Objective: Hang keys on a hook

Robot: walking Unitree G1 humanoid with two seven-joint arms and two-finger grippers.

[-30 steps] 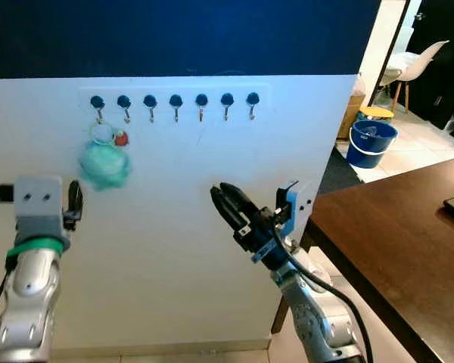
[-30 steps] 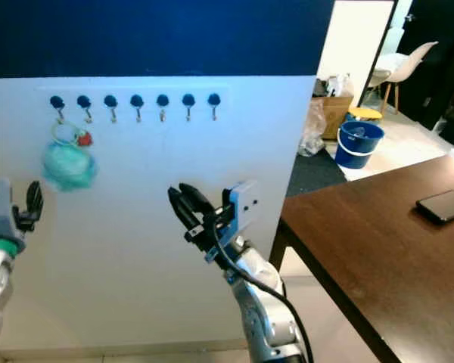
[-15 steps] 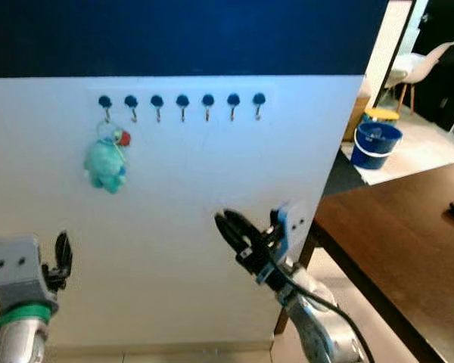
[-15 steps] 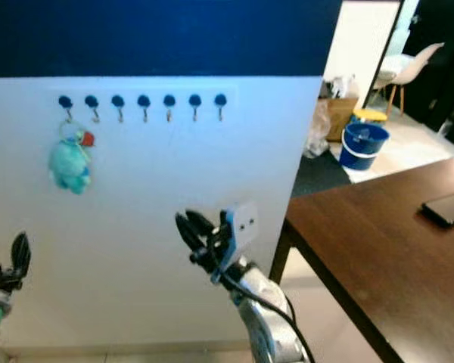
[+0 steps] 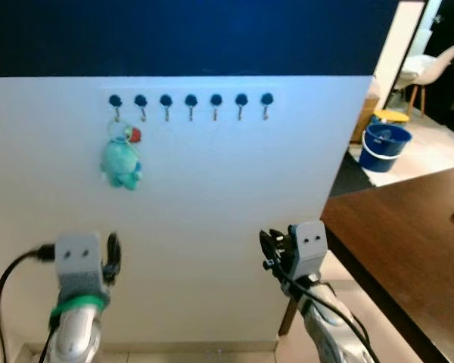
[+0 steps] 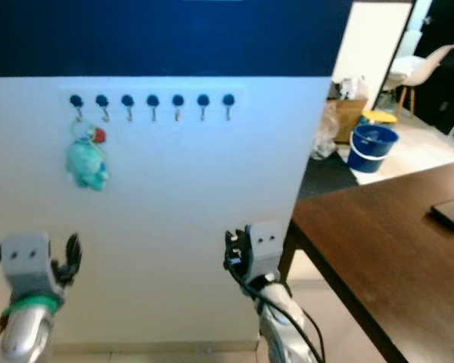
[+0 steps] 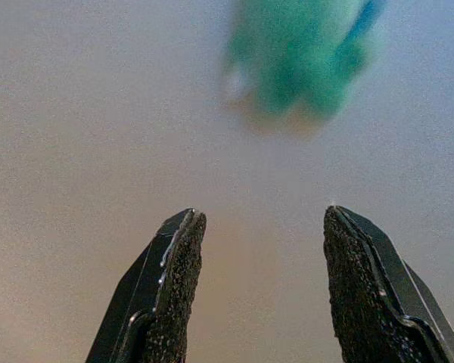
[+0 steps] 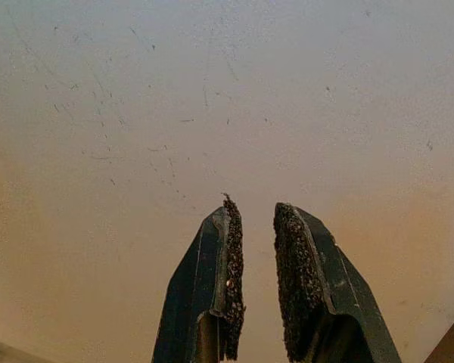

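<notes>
A white wall (image 5: 212, 189) carries a row of seven hooks (image 5: 191, 101); the keys (image 5: 122, 155), on a teal plush fob, hang long axis vertical from the first hook at the left end, so the hanging looks done. The left gripper (image 7: 259, 291), fingers spread wide and empty, sits below the keys and is the nearer one. The right gripper (image 8: 253, 276), fingers a narrow gap apart and holding nothing, faces bare wall, well right of the keys.
</notes>
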